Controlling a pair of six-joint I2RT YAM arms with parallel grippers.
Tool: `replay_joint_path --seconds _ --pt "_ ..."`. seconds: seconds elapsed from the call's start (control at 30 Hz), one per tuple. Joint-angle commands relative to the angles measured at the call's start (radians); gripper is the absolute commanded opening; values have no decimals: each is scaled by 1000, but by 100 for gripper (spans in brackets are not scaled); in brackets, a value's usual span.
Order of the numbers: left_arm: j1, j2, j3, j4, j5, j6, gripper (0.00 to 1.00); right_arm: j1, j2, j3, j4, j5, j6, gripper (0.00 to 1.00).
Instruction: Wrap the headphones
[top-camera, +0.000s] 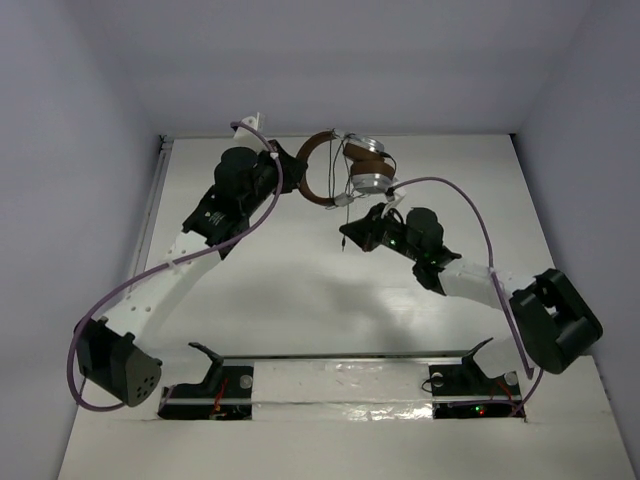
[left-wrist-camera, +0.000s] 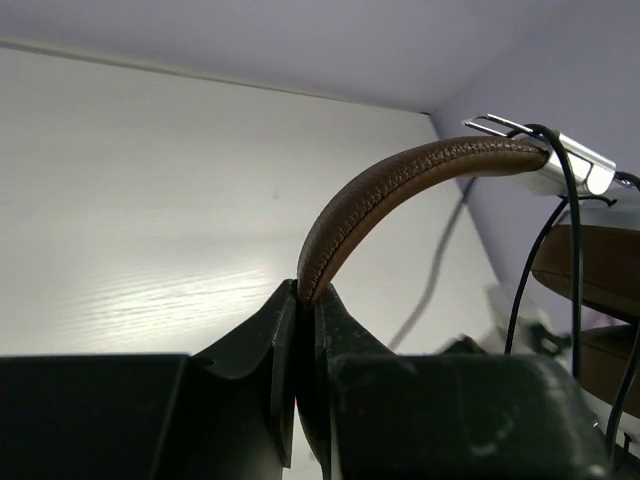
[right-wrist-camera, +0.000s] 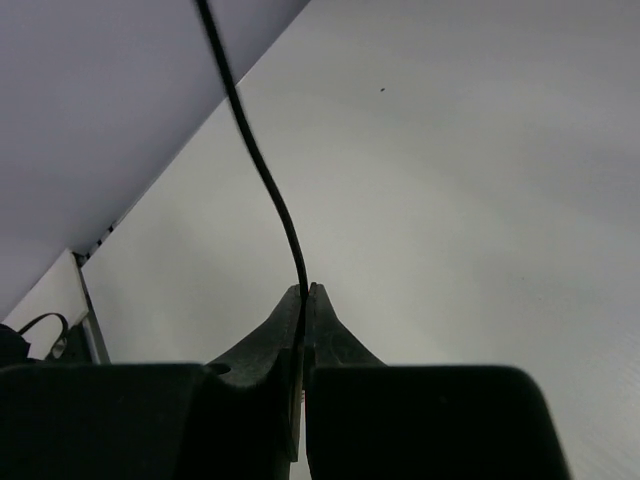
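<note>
The headphones (top-camera: 362, 165) are held up at the back middle of the table, brown headband (top-camera: 308, 168) to the left, silver earcups (top-camera: 370, 182) to the right. My left gripper (top-camera: 293, 172) is shut on the headband (left-wrist-camera: 372, 200), which arches up out of the jaws in the left wrist view. My right gripper (top-camera: 348, 232) is shut on the thin black cord (right-wrist-camera: 262, 175), which rises from its closed fingertips; the cord (top-camera: 347, 200) runs up to the earcups. Cord loops (left-wrist-camera: 570, 230) hang over the earcup yoke.
The white table (top-camera: 300, 290) is walled in by grey-white panels. A rail (top-camera: 350, 358) with two black mounts crosses the near edge. Purple cables (top-camera: 470, 205) run along both arms. A metal strip (top-camera: 155, 200) edges the table's left side.
</note>
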Motion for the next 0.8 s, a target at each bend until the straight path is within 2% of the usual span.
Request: replay_joint_path --seconds 0.0,0.1,0.33,0.53,0.6,0.77 --pt "7 19 93 60 -175 32 0 27 -81 -19 -11 1 46 0" --pt "26 58 130 37 -241 62 0 43 -124 -31 -80 30 40 0" --pt "73 105 162 19 -220 70 0 83 -155 -54 -164 65 55 0" --pt "83 174 214 -13 -307 96 0 259 -123 9 -287 117 36 0" --pt "83 191 204 5 -326 92 0 306 -124 36 -321 125 37 0" --pt "49 208 109 66 -335 66 0 307 -132 89 -344 65 69 0"
